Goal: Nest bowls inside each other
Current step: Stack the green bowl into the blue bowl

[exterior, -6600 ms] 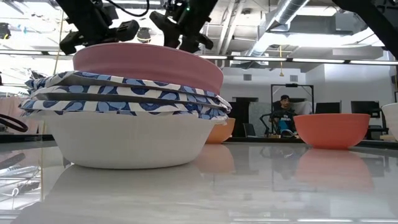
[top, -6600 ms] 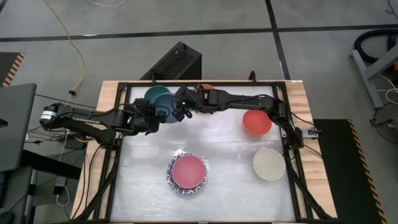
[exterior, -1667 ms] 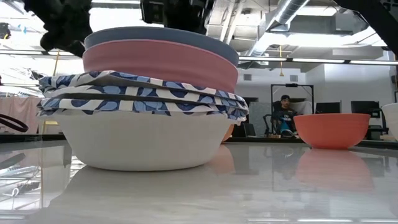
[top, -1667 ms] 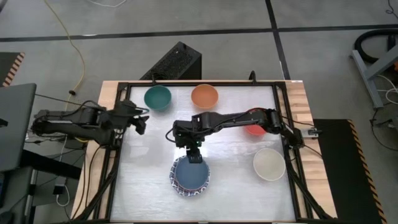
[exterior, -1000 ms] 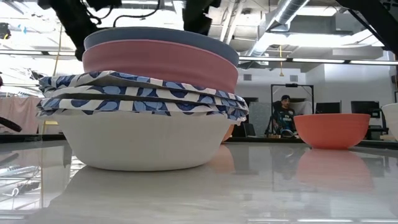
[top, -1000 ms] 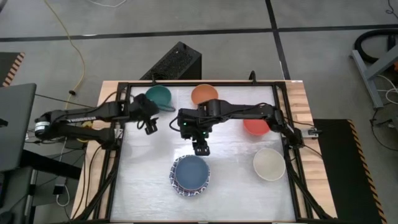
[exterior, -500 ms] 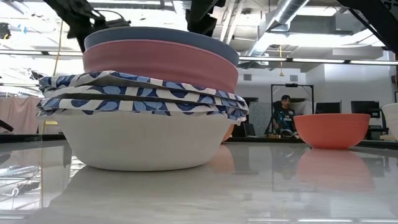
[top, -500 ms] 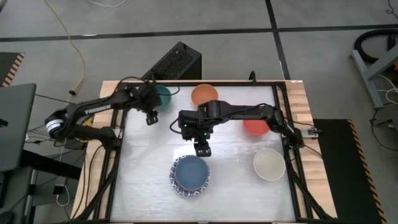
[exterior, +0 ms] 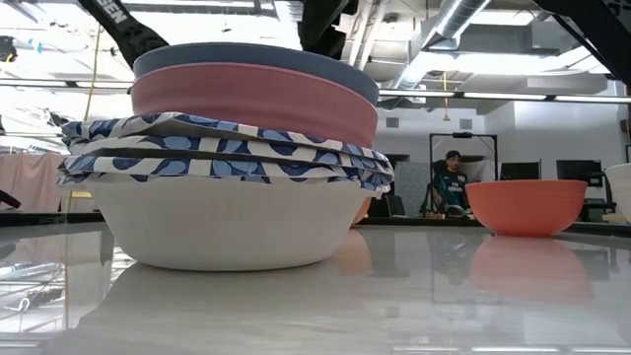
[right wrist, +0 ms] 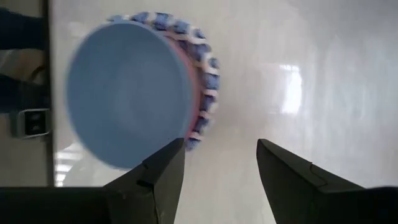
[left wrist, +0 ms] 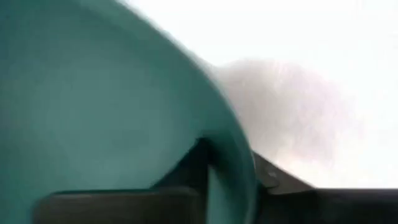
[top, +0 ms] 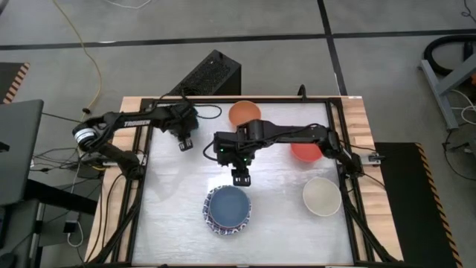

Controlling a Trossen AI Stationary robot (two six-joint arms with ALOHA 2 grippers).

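at table's back-left, left gripper (top: 184,141) pinches teal bowl (left wrist: 112,106) rim; right gripper (top: 240,177) spread.

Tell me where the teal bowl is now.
The teal bowl is at the table's far left, mostly hidden under the left end effector in the high view; the left wrist view shows its rim between that end effector's fingers.

An industrial lab: bare ceiling ducts (exterior: 463,20); concrete floor (top: 223,22); a person (exterior: 452,182) at monitors.
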